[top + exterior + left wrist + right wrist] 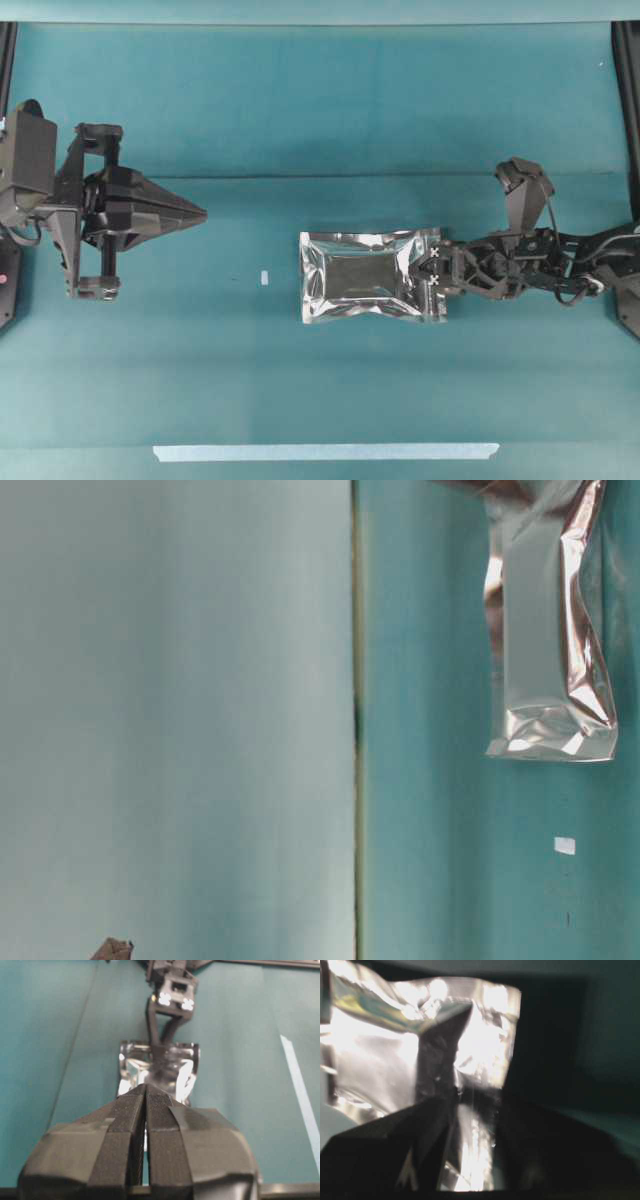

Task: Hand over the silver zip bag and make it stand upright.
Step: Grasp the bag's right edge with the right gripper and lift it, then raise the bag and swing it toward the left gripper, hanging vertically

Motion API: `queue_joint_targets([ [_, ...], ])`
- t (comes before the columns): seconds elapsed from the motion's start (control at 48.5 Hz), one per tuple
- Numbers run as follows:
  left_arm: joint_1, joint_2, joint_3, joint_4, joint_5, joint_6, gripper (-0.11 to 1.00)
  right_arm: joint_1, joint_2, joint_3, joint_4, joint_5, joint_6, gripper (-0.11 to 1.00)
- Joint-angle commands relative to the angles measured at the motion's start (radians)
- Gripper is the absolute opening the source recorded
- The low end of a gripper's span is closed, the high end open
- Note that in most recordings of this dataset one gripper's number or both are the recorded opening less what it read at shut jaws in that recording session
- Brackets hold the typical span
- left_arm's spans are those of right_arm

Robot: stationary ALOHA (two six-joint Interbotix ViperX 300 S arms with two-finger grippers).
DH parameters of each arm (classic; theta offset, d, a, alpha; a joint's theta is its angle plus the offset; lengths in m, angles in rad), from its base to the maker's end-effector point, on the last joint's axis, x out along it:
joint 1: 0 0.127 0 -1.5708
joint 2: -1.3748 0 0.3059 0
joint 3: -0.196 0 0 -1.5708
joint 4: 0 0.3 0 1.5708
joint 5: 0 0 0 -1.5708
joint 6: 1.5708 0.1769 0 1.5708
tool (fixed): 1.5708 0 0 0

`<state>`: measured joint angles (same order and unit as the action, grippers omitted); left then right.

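Lying silver zip bag (370, 277) between right claw (432, 272) fingers

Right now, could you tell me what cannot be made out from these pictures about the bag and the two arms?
- Right gripper: whether its jaws have pinched the shiny crinkled silver foil zip bag; the right wrist view is blurred and glare-washed.
- Bag's upper end: cut off by the top edge of the table-level view.
- Small white tape scrap: too small to read in the overhead view.
- Left gripper: almost entirely outside the table-level view.
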<state>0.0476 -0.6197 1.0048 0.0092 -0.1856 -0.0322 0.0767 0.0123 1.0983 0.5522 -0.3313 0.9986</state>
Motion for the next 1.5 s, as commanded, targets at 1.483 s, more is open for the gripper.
queue_joint_targets([
  [1.483,0.032,0.011,-0.011,0.002,-0.021,-0.112,-0.01,-0.23,-0.242,-0.578,-0.365,1.111,-0.492,0.01],
])
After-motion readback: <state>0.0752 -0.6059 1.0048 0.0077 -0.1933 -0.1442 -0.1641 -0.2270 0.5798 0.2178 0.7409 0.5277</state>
